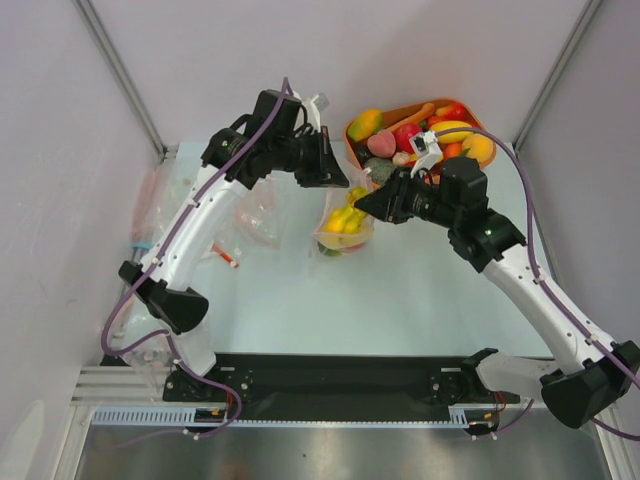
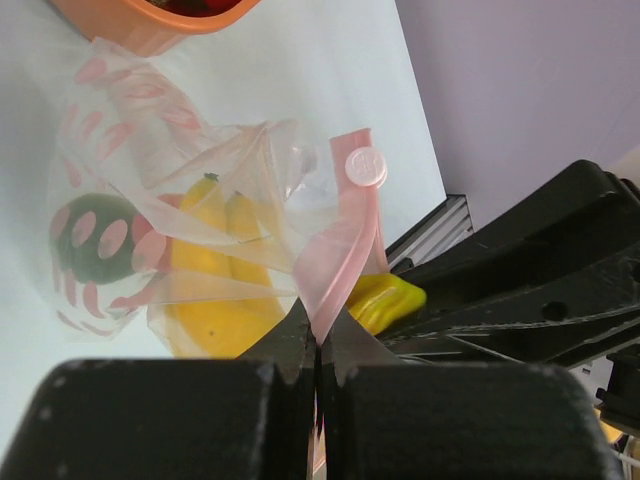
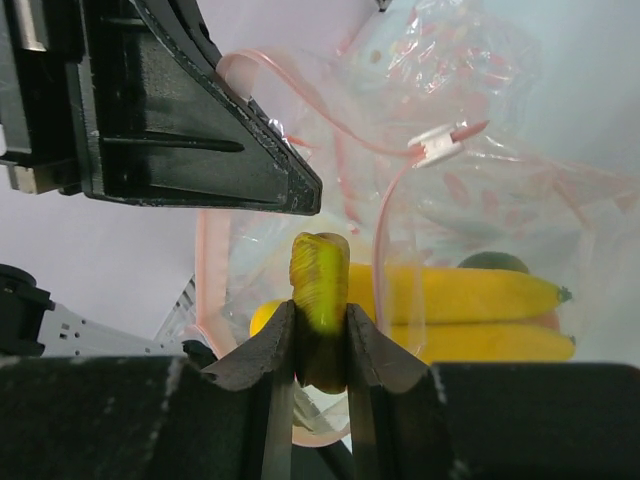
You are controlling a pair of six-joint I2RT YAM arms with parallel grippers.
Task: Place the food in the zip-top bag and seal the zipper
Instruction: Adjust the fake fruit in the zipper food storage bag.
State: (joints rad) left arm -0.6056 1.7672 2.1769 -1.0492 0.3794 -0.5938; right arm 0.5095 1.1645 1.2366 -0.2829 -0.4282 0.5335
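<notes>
The zip-top bag hangs open in the middle of the table, with yellow bananas and a dark green piece inside. My left gripper is shut on the bag's pale pink zipper strip and holds the mouth up; it shows from above in the top view. The white slider sits on the strip. My right gripper is shut on a yellow-green food piece at the bag's mouth, just right of the left gripper.
The orange oval tub with several more toy fruits stands at the back right, close behind the right wrist. Other clear bags lie at the left, one by the left wall. Grey walls close in both sides.
</notes>
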